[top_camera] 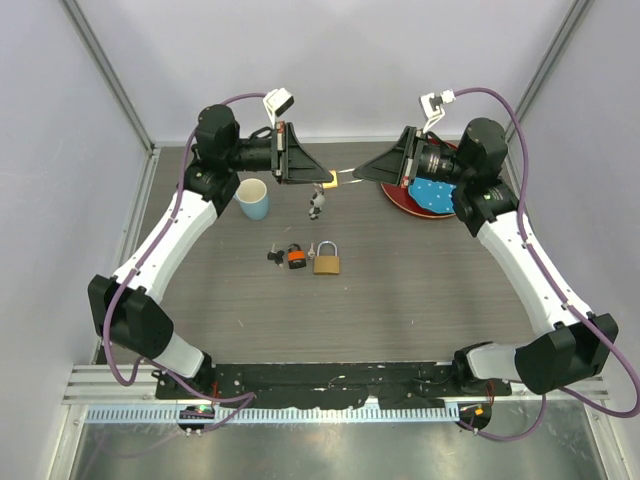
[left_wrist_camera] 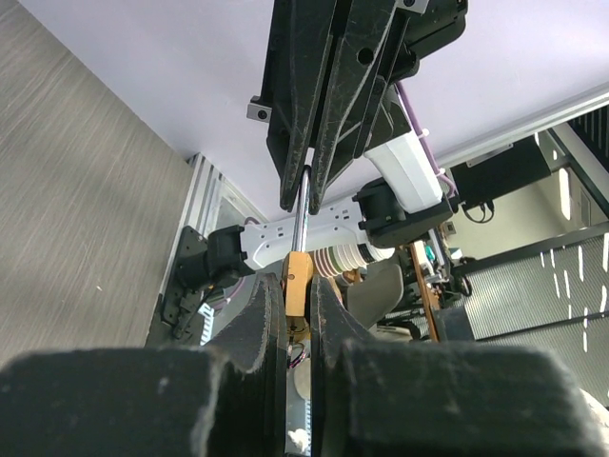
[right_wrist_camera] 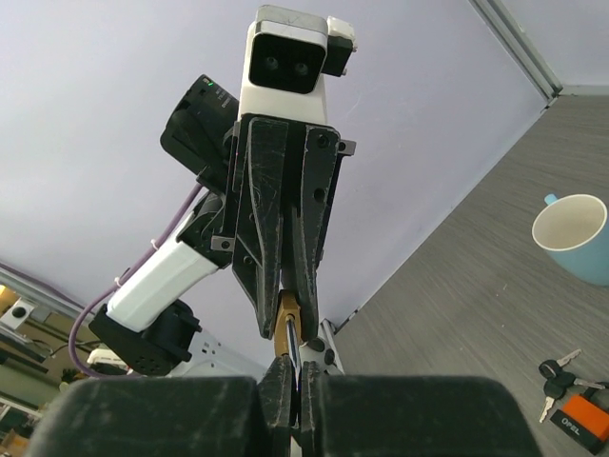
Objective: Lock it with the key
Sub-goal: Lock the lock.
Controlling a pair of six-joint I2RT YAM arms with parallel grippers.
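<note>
The key (top_camera: 291,256), a bunch with black heads, lies on the table (top_camera: 420,290) below the two raised grippers and nearer the arm bases, held by neither, beside a big brass padlock (top_camera: 327,262). Above it, the left gripper (top_camera: 320,181) is clenched on the body of a tiny brass padlock (top_camera: 328,181). The right gripper (top_camera: 358,176) meets it tip to tip, clamped on the lock's silver shackle (top_camera: 345,177). A blue cup (top_camera: 252,199) stands below the left gripper.

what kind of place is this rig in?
Likely a robotics lab test cell: plain panel walls on aluminium framing enclose the table, with the left arm and right arm bolted to its near edge.
</note>
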